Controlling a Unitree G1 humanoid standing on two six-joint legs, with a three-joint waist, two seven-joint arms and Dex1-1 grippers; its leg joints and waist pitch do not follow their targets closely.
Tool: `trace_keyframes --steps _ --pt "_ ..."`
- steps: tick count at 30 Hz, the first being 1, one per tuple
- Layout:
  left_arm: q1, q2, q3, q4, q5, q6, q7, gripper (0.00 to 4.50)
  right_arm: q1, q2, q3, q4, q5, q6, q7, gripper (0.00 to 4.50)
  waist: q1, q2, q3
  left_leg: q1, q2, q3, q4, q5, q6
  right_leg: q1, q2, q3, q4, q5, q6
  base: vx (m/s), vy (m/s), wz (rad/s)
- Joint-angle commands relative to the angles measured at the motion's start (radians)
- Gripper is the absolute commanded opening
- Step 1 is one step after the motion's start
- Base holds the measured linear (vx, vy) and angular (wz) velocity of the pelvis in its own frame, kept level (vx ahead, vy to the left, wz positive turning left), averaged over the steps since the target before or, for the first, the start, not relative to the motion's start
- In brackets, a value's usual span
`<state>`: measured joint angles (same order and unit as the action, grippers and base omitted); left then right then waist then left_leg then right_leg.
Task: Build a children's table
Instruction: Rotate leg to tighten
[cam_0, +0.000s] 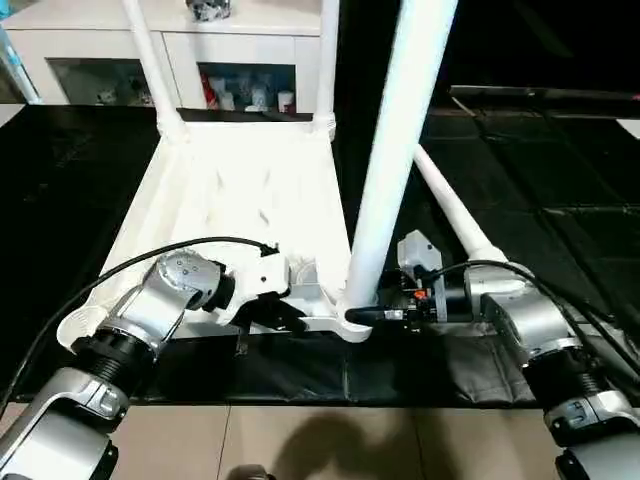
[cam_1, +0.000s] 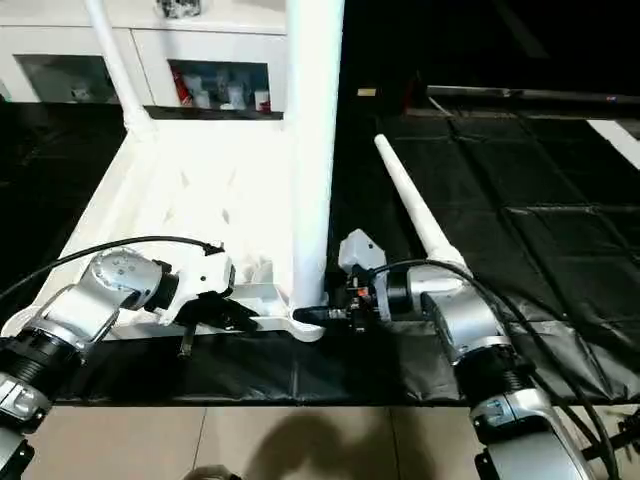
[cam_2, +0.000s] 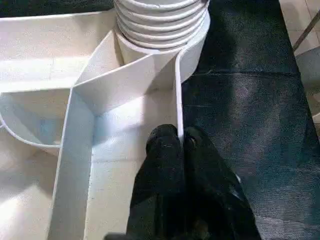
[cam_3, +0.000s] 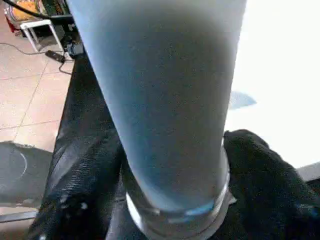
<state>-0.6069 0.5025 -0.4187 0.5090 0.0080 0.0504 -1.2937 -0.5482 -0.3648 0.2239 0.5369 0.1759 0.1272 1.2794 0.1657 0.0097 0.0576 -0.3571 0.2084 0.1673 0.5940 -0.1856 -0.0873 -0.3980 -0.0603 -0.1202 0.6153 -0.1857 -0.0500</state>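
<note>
The white tabletop (cam_0: 230, 190) lies upside down on a black mat, ribbed underside up. Two white legs (cam_0: 150, 60) (cam_0: 327, 60) stand in its far corner sockets. A third leg (cam_0: 395, 150) stands upright in the near right socket, its ridged base (cam_2: 160, 20) seated in the socket. My right gripper (cam_0: 365, 315) is shut on this leg just above the socket, one finger (cam_3: 255, 160) on each side. My left gripper (cam_2: 181, 137) is shut on the tabletop's near rim (cam_2: 177, 100), a short way from that corner. A fourth leg (cam_1: 415, 215) lies loose on the mat to the right.
A white glass-door cabinet (cam_0: 240, 60) stands behind the tabletop. The black mat (cam_0: 520, 170) stretches far to the right, and its near edge meets a tiled floor (cam_0: 300, 440). Black cables run along both forearms.
</note>
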Motion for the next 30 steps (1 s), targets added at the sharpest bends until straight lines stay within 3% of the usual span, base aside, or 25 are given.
trace_keyframes --steps 1,8,13,30 --pt "-0.01 -0.002 -0.035 0.012 0.043 -0.012 -0.019 0.0 -0.009 -0.002 0.001 0.006 -0.005 0.009 0.006 3.63 -0.007 0.003 -0.08 0.002 0.032 -0.006 -0.057 -0.115 0.053 0.061 -0.091 0.068 -0.073 -0.2 -0.13 0.0 0.0 0.0" --pt "-0.012 -0.002 -0.037 0.022 0.046 -0.02 -0.025 0.0 -0.001 -0.003 -0.005 0.018 -0.027 -0.042 -0.038 4.19 -0.008 0.007 -0.08 0.004 0.032 -0.006 -0.057 -0.125 0.047 0.06 -0.091 0.067 -0.075 -0.202 -0.133 0.0 0.0 0.0" --pt "-0.013 0.001 -0.039 0.027 0.049 -0.025 -0.032 0.0 0.015 0.015 -0.022 0.017 -0.017 -0.049 -0.069 4.19 -0.007 0.013 -0.081 0.004 0.033 -0.007 -0.057 -0.132 0.044 0.061 -0.09 0.067 -0.073 -0.192 -0.137 0.0 0.0 0.0" --pt "-0.018 0.007 -0.044 0.038 0.061 -0.037 -0.041 0.0 0.021 0.049 -0.022 0.043 -0.018 -0.066 -0.1 4.19 -0.011 0.014 -0.081 0.006 0.034 -0.008 -0.058 -0.146 0.038 0.06 -0.091 0.068 -0.072 -0.187 -0.147 0.0 0.0 0.0"
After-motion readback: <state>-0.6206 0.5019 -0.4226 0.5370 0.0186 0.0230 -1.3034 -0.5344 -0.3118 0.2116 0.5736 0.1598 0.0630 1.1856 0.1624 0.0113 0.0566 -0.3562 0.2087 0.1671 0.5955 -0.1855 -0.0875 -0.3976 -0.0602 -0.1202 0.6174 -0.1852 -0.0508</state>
